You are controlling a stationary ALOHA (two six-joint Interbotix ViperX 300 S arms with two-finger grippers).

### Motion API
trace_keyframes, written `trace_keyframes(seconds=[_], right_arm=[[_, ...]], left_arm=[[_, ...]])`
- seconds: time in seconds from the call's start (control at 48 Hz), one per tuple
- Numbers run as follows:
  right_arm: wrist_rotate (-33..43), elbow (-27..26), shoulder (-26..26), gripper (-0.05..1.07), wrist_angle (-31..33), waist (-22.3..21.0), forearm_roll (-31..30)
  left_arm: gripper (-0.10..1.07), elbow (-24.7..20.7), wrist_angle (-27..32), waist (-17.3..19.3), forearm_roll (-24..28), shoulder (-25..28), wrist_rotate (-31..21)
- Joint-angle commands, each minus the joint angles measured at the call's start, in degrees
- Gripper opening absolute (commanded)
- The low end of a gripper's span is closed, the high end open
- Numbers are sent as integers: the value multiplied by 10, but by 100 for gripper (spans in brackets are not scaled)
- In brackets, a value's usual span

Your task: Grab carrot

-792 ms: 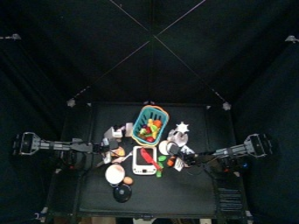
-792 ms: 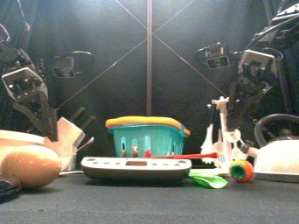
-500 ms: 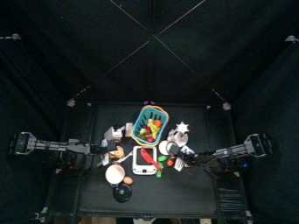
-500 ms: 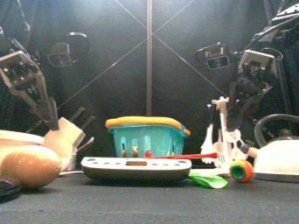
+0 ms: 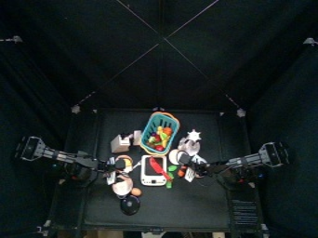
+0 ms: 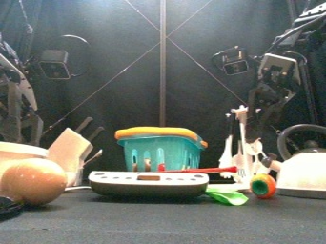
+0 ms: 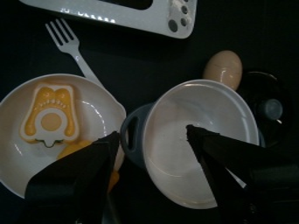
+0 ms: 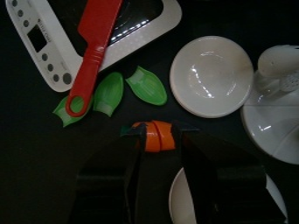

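The right gripper [image 8: 155, 156] hangs directly over the carrot [image 8: 155, 136], with its jaws spread apart, one on each side of the vegetable. Neither jaw touches it. The carrot is a short orange toy piece lying on the black table [image 6: 152, 224]. In the front view it lies low at the right [image 6: 262, 185], just left of the white kettle [image 6: 303, 172]. Beside it lie three green leaf-shaped pieces [image 8: 126, 87] and a red spatula [image 8: 91, 54], which rests across a white hot plate [image 8: 73, 35]. A small white bowl [image 8: 212, 75] stands near the carrot (no contact visible).

The left gripper [image 7: 152, 150] also has its jaws apart and holds nothing. It hangs above a white bowl [image 7: 201, 140]. Nearby are a white plate [image 7: 73, 131] bearing a yellow piece, a white fork [image 7: 68, 48] and a brown egg [image 7: 222, 66].

At the table's centre stands a teal basket [image 6: 160, 149].
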Motion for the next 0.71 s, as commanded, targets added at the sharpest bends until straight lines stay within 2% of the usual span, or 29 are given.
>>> trace_keyframes(seconds=[0.0, 0.479, 0.688], right_arm=[[1, -14, -2, 71, -2, -3, 3], [-2, -19, 11, 71, -25, 3, 3], [-4, -24, 14, 71, -54, 21, -2]], left_arm=[[96, -8, -7, -1, -1, 9, 1], [96, -7, -17, -1, -2, 14, 1], [96, -9, -17, -1, -1, 13, 2]])
